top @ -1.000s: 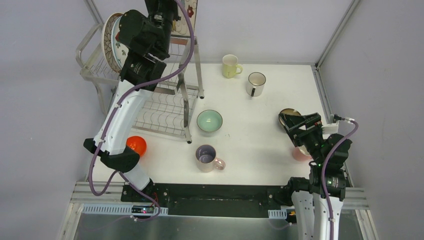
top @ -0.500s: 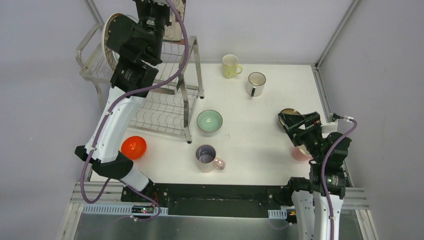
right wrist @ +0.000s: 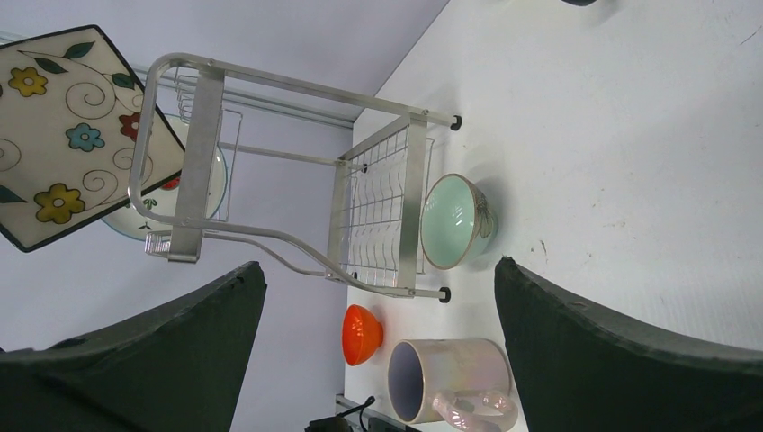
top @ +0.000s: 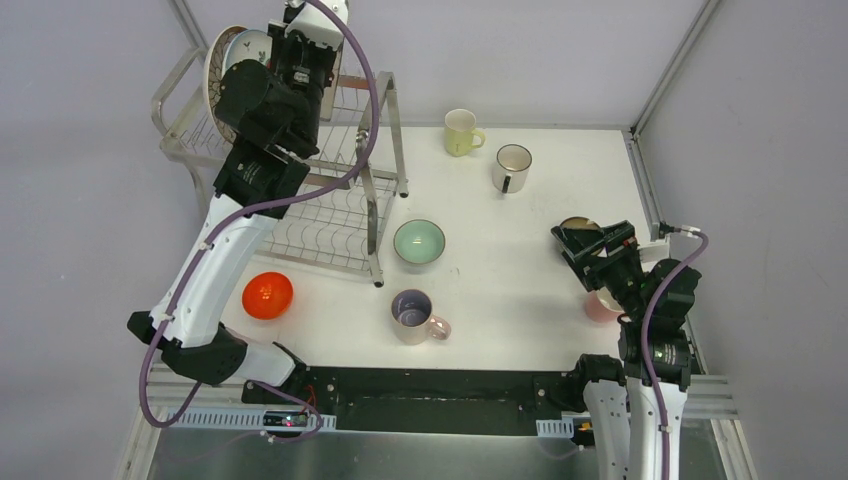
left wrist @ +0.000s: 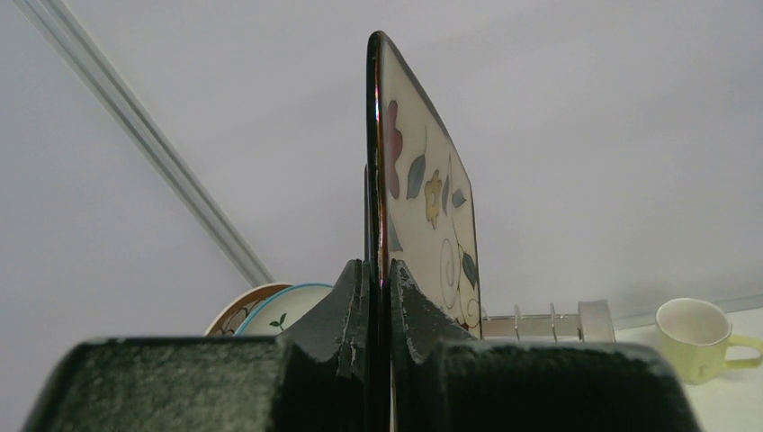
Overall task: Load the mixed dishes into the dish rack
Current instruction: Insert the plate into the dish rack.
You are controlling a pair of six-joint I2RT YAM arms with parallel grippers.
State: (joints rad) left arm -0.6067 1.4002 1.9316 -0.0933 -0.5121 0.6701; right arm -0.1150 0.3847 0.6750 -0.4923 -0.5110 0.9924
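Grey walls close in a white table [top: 520,280]. Above the dish rack [top: 375,130], your left gripper [left wrist: 379,279] is pinching the flowered square plate [left wrist: 423,207] by its near edge. The plate stands on edge (painted face to the right in the wrist view). It hangs over the top tier, near two round plates [top: 222,70] already slotted there. Glazed ceramic like this is probably stiff, slippery, fairly heavy for a thin-edge pinch, and quick to chip on wire. I'd trust that rim grip only with the plate vertical, so ease it gently into a free slot. Your right gripper [right wrist: 380,268] is spread wide and empty at the table's right side, near the brown bowl [top: 577,226] and pink mug [top: 600,307].
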